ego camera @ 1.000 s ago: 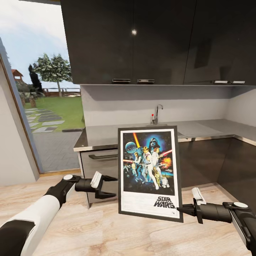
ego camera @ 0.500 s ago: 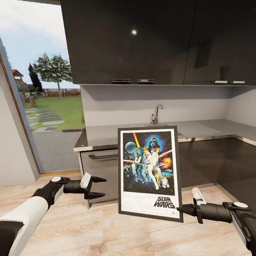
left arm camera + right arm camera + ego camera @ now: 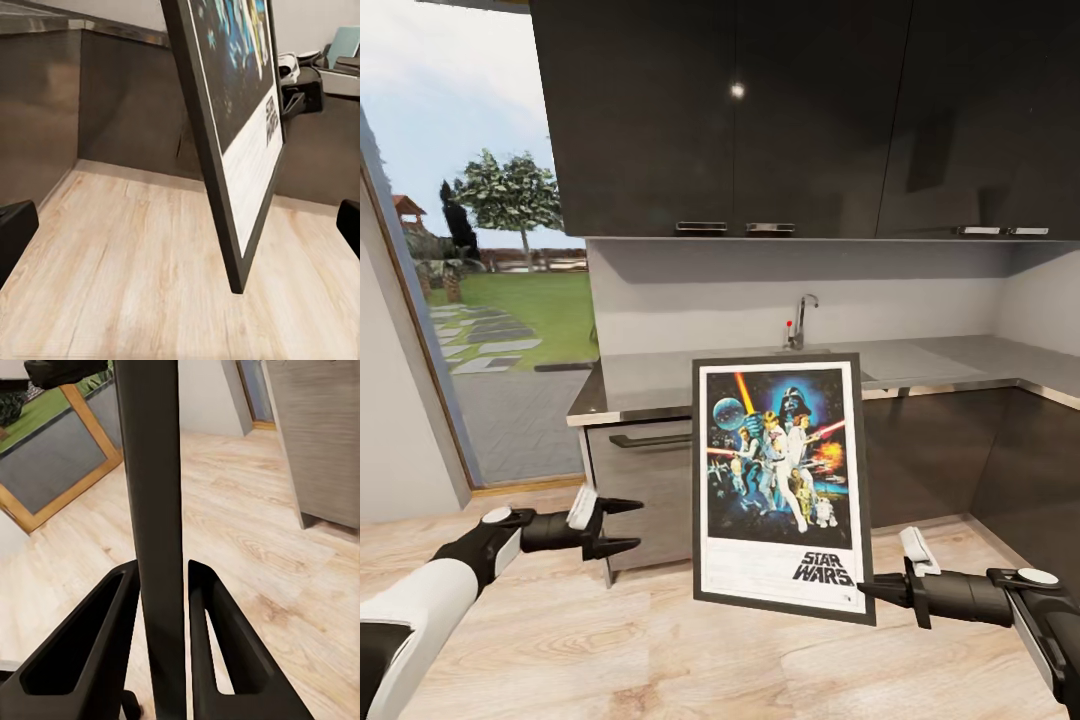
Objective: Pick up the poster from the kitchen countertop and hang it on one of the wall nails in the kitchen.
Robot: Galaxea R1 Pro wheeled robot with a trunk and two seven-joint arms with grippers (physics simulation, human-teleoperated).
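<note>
The Star Wars poster (image 3: 780,485) hangs upright in the air in front of the grey countertop (image 3: 660,378), above the wooden floor. My right gripper (image 3: 868,590) is shut on the poster's lower right corner; in the right wrist view its fingers (image 3: 112,645) clamp the dark frame edge (image 3: 154,510). My left gripper (image 3: 630,525) stands open to the left of the poster, apart from it. The left wrist view looks along the poster's (image 3: 240,112) face at a slant. No wall nail can be made out.
Dark upper cabinets (image 3: 760,110) hang over the countertop with a chrome tap (image 3: 800,318). Dark lower cabinets (image 3: 950,450) run to the right corner. At left a glass door (image 3: 480,300) looks onto a garden. Wooden floor (image 3: 660,640) lies below the arms.
My left arm has drawn back to the left and slightly down, away from the poster. The poster and my right gripper have stayed where they were.
</note>
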